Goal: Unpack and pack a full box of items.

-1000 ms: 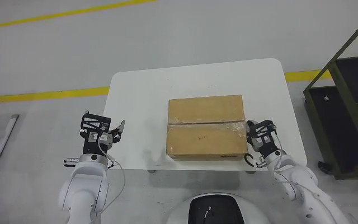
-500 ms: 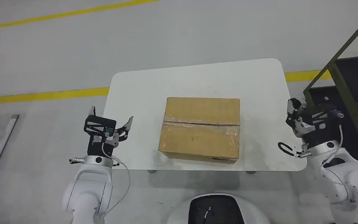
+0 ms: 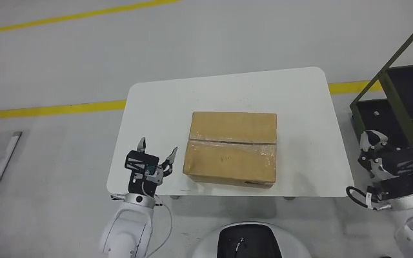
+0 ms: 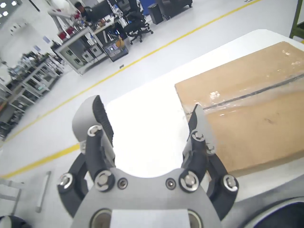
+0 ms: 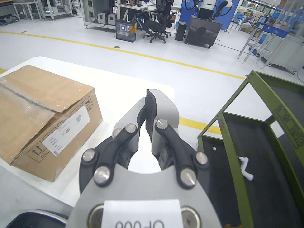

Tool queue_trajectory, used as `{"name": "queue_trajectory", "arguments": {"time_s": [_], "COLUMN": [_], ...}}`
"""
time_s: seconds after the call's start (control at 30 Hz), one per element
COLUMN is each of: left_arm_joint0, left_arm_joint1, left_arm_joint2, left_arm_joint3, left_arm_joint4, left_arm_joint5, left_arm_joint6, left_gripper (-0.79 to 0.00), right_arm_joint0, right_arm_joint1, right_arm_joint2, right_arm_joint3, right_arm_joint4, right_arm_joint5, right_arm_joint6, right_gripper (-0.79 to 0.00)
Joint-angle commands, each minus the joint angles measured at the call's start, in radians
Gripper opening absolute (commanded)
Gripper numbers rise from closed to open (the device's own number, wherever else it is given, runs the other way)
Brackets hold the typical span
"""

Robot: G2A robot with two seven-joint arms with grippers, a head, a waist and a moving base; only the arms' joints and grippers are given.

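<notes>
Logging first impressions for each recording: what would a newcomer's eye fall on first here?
A closed cardboard box with clear tape over its top seam sits in the middle of the white table. The left gripper hovers open over the table beside one end of the box. The right gripper, shut, is off the table's other side, next to a green cart.

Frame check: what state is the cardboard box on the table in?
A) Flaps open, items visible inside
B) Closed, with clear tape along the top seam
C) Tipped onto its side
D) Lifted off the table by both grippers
B: the cardboard box sits flat on the table with its flaps down and clear tape over the seam, and nothing grips it.
</notes>
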Motion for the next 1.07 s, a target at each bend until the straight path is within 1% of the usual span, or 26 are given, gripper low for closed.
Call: {"name": "queue_trajectory", "arguments": {"time_s": [0.0, 0.1, 0.27, 0.3, 0.33, 0.37, 0.4, 0.43, 0.47, 0.5, 0.53, 0.57, 0.6, 0.63, 0.67, 0.7, 0.73, 0.77, 0.8, 0.83, 0.87, 0.9, 0.93, 1.03], "left_arm_joint0": [0.011, 0.034, 0.046, 0.048, 0.048, 0.048, 0.048, 0.049, 0.049, 0.048, 0.048, 0.048, 0.048, 0.048, 0.048, 0.048, 0.048, 0.048, 0.048, 0.048, 0.048, 0.048, 0.048, 0.048], "left_arm_joint1": [-0.001, -0.003, -0.007, -0.009, -0.009, -0.009, -0.009, -0.009, -0.009, -0.009, -0.009, -0.009, -0.009, -0.009, -0.009, -0.009, -0.009, -0.009, -0.009, -0.009, -0.009, -0.009, -0.009, -0.009], "left_arm_joint2": [-0.006, -0.009, 0.015, 0.021, 0.022, 0.022, 0.022, 0.023, 0.023, 0.022, 0.022, 0.022, 0.022, 0.022, 0.022, 0.022, 0.022, 0.022, 0.022, 0.022, 0.022, 0.022, 0.022, 0.022], "left_arm_joint3": [-0.009, -0.017, -0.028, -0.03, -0.031, -0.031, -0.031, -0.031, -0.031, -0.031, -0.031, -0.031, -0.031, -0.031, -0.031, -0.031, -0.031, -0.031, -0.031, -0.031, -0.031, -0.031, -0.031, -0.031], "left_arm_joint4": [-0.037, -0.052, -0.054, -0.063, -0.064, -0.064, -0.063, -0.064, -0.064, -0.064, -0.064, -0.064, -0.064, -0.064, -0.064, -0.064, -0.064, -0.064, -0.064, -0.064, -0.064, -0.064, -0.064, -0.064], "left_arm_joint5": [0.006, 0.017, 0.044, 0.05, 0.05, 0.05, 0.051, 0.051, 0.051, 0.051, 0.05, 0.05, 0.05, 0.05, 0.05, 0.05, 0.05, 0.05, 0.05, 0.05, 0.05, 0.05, 0.05, 0.05], "left_arm_joint6": [-0.002, -0.02, -0.06, -0.076, -0.079, -0.079, -0.078, -0.08, -0.08, -0.08, -0.079, -0.079, -0.079, -0.079, -0.079, -0.079, -0.079, -0.079, -0.079, -0.079, -0.079, -0.079, -0.079, -0.079], "left_gripper": [-0.785, -0.785, -0.785, -0.456, 0.0, 0.0, -0.785, -0.785, -0.785, -0.779, -0.769, -0.744, -0.693, -0.592, -0.548, -0.486, -0.398, -0.339, -0.308, -0.233, -0.194, -0.172, -0.109, -0.031], "right_arm_joint0": [-0.013, -0.024, -0.006, 0.0, 0.002, 0.002, 0.001, 0.002, 0.002, 0.002, 0.002, 0.002, 0.002, 0.002, 0.002, 0.002, 0.002, 0.002, 0.002, 0.002, 0.002, 0.002, 0.002, 0.002], "right_arm_joint1": [-0.001, -0.002, -0.002, -0.001, -0.001, -0.001, -0.001, -0.001, -0.001, -0.001, -0.001, -0.001, -0.001, -0.001, -0.001, -0.001, -0.001, -0.001, -0.001, -0.001, -0.001, -0.001, -0.001, -0.001], "right_arm_joint2": [-0.008, -0.023, -0.038, -0.044, -0.045, -0.045, -0.044, -0.045, -0.045, -0.045, -0.045, -0.045, -0.045, -0.045, -0.045, -0.045, -0.045, -0.045, -0.045, -0.045, -0.045, -0.045, -0.045, -0.045], "right_arm_joint3": [0.008, 0.025, 0.065, 0.073, 0.075, 0.075, 0.074, 0.075, 0.075, 0.075, 0.075, 0.075, 0.074, 0.074, 0.074, 0.074, 0.074, 0.074, 0.074, 0.074, 0.074, 0.074, 0.074, 0.074], "right_arm_joint4": [0.004, -0.007, -0.017, -0.017, -0.015, -0.015, -0.016, -0.015, -0.015, -0.015, -0.015, -0.015, -0.015, -0.015, -0.015, -0.015, -0.015, -0.015, -0.015, -0.015, -0.015, -0.015, -0.015, -0.015], "right_arm_joint5": [-0.01, -0.035, -0.057, -0.073, -0.077, -0.077, -0.075, -0.078, -0.078, -0.078, -0.077, -0.077, -0.077, -0.077, -0.077, -0.077, -0.077, -0.077, -0.077, -0.077, -0.077, -0.077, -0.077, -0.077], "right_arm_joint6": [-0.016, -0.037, -0.051, -0.048, -0.047, -0.047, -0.048, -0.047, -0.047, -0.047, -0.047, -0.047, -0.047, -0.047, -0.047, -0.047, -0.047, -0.047, -0.047, -0.047, -0.047, -0.047, -0.047, -0.047], "right_gripper": [-0.785, -0.785, -0.785, -0.776, -0.413, 0.0, -0.779, -0.769, -0.732, -0.67, -0.592, -0.525, -0.469, -0.398, -0.343, -0.294, -0.233, -0.197, -0.162, -0.109, -0.08, -0.056, -0.033, -0.003]}}
